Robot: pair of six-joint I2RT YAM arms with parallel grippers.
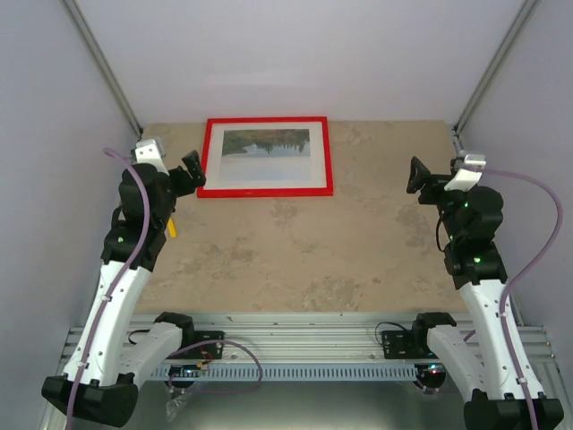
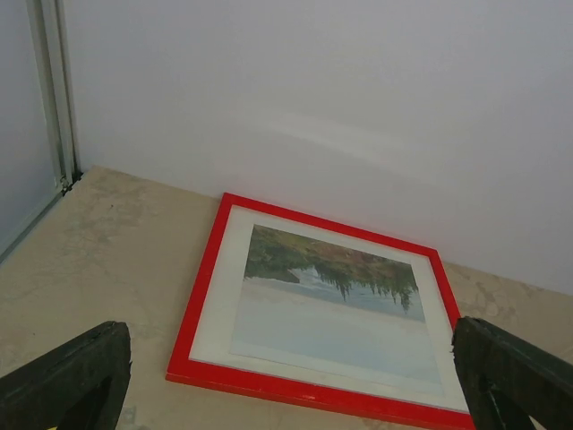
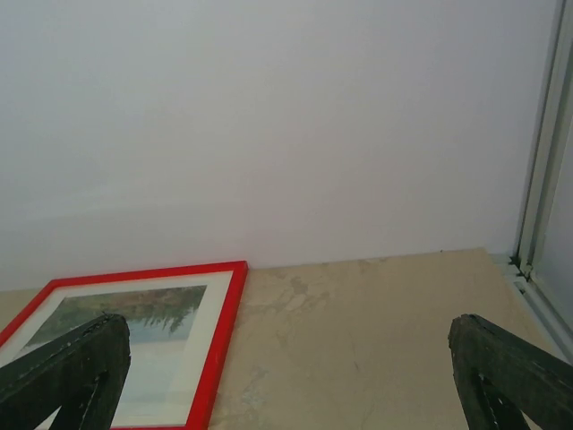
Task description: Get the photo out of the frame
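Here the frame (image 1: 265, 192) lies flat on the table (image 1: 295, 260), at the far edge and a little left of centre, its far side close against the white back wall (image 1: 295, 63). The photo (image 1: 266, 143) sits inside it, face up, with the dark band of trees toward the far side and the pale water toward the near side. A white mat (image 1: 265, 180) surrounds the print inside the red rim.

The left gripper (image 1: 192, 171) hangs just beside the frame's near left corner. In the left wrist view its 2 fingers (image 2: 64, 381) stand wide apart at the bottom corners of the picture, with the frame lying between and beyond them; nothing is held. Whether a fingertip touches the red rim I cannot tell from the top view.

The right gripper (image 1: 417, 176) is over the right side of the table, well apart from the frame. The right wrist view shows its fingers (image 3: 72, 372) spread just as wide, with bare table between them and only the frame's right end showing behind the left finger. It, too, has hold of nothing.

A purple cable (image 1: 134, 224) runs along the left arm.
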